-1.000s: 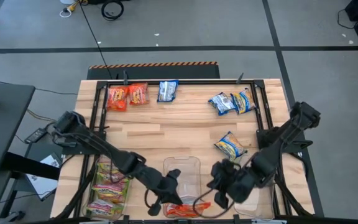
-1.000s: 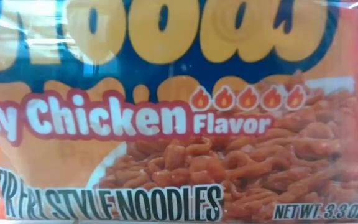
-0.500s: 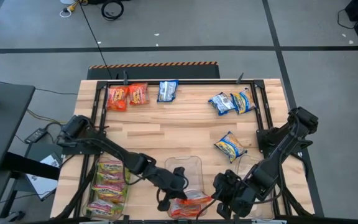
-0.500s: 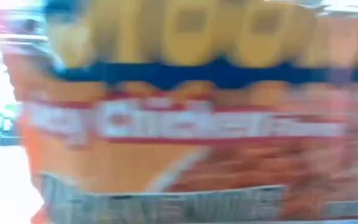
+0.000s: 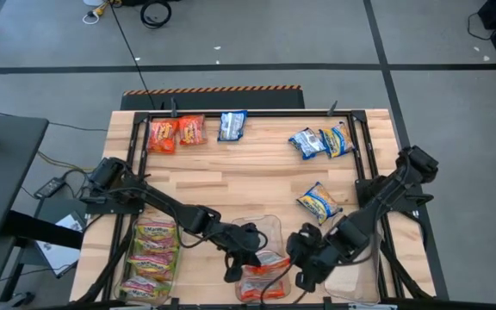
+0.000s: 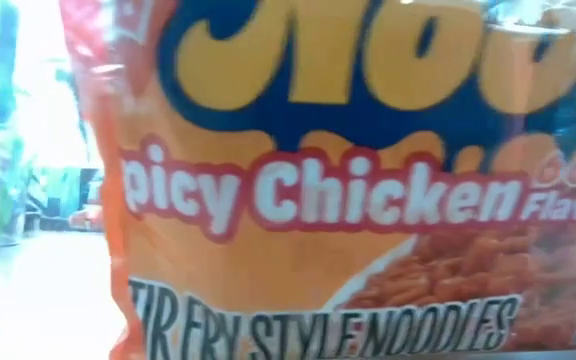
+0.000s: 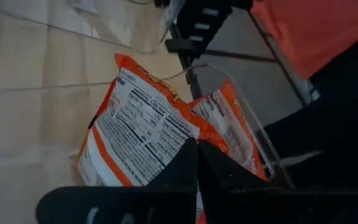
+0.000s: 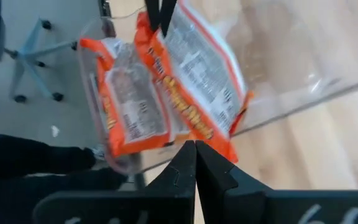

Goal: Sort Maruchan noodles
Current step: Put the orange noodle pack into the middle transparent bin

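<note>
Only the left [image 5: 246,255] gripper had jaws clamped on one crinkly orange-red plastic noodle packet [image 5: 265,269], bottom centre; next it'd probably drop it in the clear bin [image 5: 269,226].

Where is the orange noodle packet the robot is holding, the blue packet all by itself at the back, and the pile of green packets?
orange noodle packet [image 7: 143,140]: left wrist view, on its printed back label.
blue packet [image 5: 232,126]: high view, on its middle.
green packets [image 5: 151,257]: high view, on the pile's middle packet.
</note>
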You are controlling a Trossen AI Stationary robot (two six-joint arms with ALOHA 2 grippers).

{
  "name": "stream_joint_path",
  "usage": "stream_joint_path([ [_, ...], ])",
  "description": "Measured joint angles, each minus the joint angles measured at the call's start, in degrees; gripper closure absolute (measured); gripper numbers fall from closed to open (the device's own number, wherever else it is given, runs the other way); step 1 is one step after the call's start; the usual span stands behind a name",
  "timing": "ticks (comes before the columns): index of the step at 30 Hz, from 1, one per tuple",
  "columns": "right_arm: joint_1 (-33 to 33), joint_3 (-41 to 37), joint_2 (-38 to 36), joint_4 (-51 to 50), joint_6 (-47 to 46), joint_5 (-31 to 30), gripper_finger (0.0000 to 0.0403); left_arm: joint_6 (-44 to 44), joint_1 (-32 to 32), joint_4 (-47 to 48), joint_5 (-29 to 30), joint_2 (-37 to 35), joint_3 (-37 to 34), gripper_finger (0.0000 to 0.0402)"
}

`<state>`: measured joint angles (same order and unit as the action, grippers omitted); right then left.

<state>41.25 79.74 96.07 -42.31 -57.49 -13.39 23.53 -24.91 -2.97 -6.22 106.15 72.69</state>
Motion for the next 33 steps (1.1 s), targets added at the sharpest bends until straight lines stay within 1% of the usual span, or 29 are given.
stream_joint_path([
  [2,-1.1,0.0,0.1,-0.2,4.5,0.0,0.0393,1.4,0.0,-0.1,0.0,0.0,0.0,0.0395],
  [5,-1.9,0.0,0.7,-1.4,14.4,-0.7,0.0391,2.9,0.0,-0.1,-0.8,0.0,0.0,0.0395],
  [8,-1.9,0.0,1.5,-1.6,22.2,-1.3,0.0374,4.5,0.3,0.1,-1.3,0.0,0.0,0.0395],
  [10,-1.9,0.0,1.9,-0.1,25.6,-0.7,0.0350,5.3,0.6,0.4,-1.3,0.0,0.0,0.0395],
  [13,-1.6,0.0,2.8,1.3,28.8,-0.8,0.0300,6.2,1.3,0.8,-1.3,0.0,0.0,0.0395],
  [17,-0.8,-0.3,4.0,2.6,31.7,-4.3,0.0227,6.2,1.9,1.2,-1.2,0.0,0.0,0.0395],
  [19,-0.5,-0.8,5.1,3.4,31.8,-6.2,0.0199,6.1,1.9,1.4,-1.8,0.0,0.0,0.0395],
  [21,-0.2,-1.1,6.4,3.2,32.0,-6.3,0.0179,7.0,1.7,1.7,-2.2,0.0,0.0,0.0395],
  [23,0.1,-1.1,8.0,3.9,32.0,-6.3,0.0168,7.4,1.5,2.2,-2.3,0.0,0.0,0.0394],
  [26,0.3,-1.1,10.4,4.2,31.9,-7.6,0.0164,7.7,1.2,1.7,-2.2,0.0,0.0,0.0394],
  [33,0.1,-1.1,12.7,5.8,32.0,-14.0,0.0177,10.0,1.0,-0.8,-2.9,0.0,0.0,0.0394],
])
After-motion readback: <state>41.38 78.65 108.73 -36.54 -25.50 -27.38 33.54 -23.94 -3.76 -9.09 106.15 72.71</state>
